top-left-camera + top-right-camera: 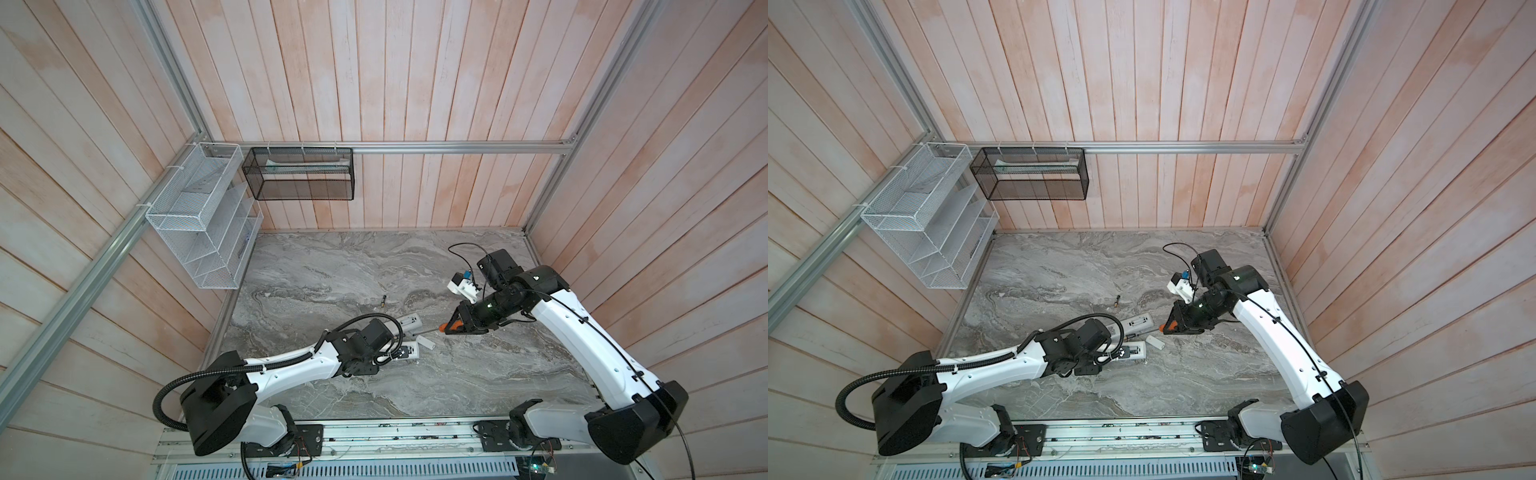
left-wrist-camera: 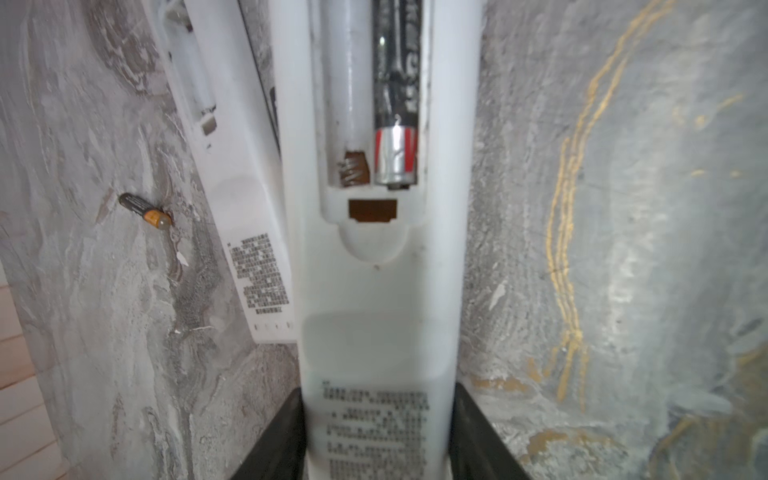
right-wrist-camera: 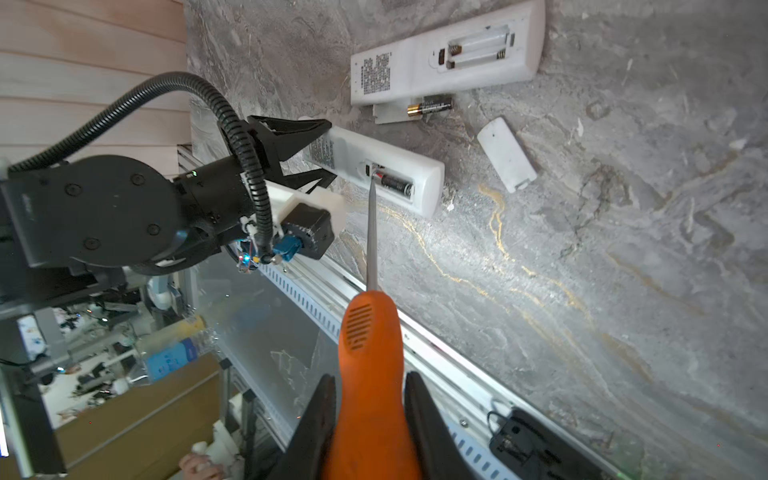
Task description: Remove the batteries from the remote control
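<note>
White remote clasped in left gripper, one battery and a bare spring in its open compartment, right gripper clenched on screwdriver.

A grey marble-patterned counter lies between pale pink wooden plank walls. A white wire-mesh tiered rack and a black mesh basket hang from aluminium rails near the far left corner.

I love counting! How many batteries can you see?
3 batteries: one in the held remote, one beside the other remote, one alone on the table. More may be hidden.
</note>
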Tool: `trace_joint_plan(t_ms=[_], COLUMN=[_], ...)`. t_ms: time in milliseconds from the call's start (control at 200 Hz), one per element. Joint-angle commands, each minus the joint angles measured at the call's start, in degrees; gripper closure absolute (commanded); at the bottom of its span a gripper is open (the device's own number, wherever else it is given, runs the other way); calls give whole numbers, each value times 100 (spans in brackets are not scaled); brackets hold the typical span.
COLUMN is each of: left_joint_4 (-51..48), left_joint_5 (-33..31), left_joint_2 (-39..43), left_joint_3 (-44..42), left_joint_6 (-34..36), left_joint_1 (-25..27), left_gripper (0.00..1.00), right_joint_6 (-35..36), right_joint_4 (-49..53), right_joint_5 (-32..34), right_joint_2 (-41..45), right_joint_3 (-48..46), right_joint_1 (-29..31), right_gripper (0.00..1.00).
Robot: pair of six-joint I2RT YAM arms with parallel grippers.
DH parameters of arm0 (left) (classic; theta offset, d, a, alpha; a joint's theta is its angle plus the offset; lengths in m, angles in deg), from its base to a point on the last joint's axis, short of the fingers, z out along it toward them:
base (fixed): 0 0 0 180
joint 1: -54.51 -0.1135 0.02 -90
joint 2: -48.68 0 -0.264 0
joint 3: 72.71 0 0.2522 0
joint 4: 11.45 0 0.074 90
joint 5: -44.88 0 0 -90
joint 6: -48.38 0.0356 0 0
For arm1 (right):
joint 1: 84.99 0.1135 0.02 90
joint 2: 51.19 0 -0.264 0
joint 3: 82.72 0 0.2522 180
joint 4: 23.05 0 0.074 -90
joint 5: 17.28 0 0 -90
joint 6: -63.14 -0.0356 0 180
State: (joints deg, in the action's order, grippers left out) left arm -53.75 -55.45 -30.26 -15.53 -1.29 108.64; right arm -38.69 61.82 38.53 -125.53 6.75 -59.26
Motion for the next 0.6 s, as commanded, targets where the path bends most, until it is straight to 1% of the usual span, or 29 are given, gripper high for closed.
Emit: trace_joint_plan(t_ms=[0, 20, 75, 125, 155, 180, 190, 210, 315, 380, 420, 495, 565, 595], left_joint_4=[194, 145, 78, 43, 30, 60, 65, 53, 160, 238, 285, 454, 594, 604], left_joint_5=[586, 699, 1045, 1356, 1433, 1401, 1384, 1375, 1341, 1308, 1288, 1208, 1037, 1052], left_joint_2=[237, 289, 420, 495, 486, 466, 456, 429, 377, 341, 297, 235, 187, 196], left_joint_3=[-267, -289, -381, -484, -547, -600, -611, -637, -793, -867, -898, -979, -1052, -1074], left_joint_6=[672, 731, 887, 1059, 1150, 1165, 1164, 1181, 1380, 1557, 1634, 1781, 1891, 1927], left_joint_1=[10, 10, 10, 10, 10, 10, 144, 191, 190, 186, 181, 177, 165, 128], left_gripper=[100, 100, 100, 100, 100, 100, 100, 100, 100, 100, 100, 100, 100, 100], right_joint_6=[751, 763, 879, 757, 646, 616, 602, 606, 776, 832, 906, 872, 1124, 1345], right_joint_4=[-249, -282, -520, -735, -829, -896, -921, -950, -999, -958, -1007, -1310, -1681, -1812], right_joint_5=[655, 651, 372, 524, 625, 642, 633, 598, 94, 94, -73, -192, -230, -223], right_joint_2=[33, 69, 212, 365, 441, 484, 498, 520, 502, 452, 425, 382, 343, 331], right_joint_3=[-347, -429, -689, -826, -883, -913, -911, -902, -850, -881, -950, -1048, -926, -865], right_joint_1=[-51, -123, -276, -277, -296, -324, -326, -338, -343, -348, -350, -320, -280, -280], right_gripper=[100, 100, 100, 100, 100, 100, 100, 100, 100, 100, 100, 100, 100, 100])
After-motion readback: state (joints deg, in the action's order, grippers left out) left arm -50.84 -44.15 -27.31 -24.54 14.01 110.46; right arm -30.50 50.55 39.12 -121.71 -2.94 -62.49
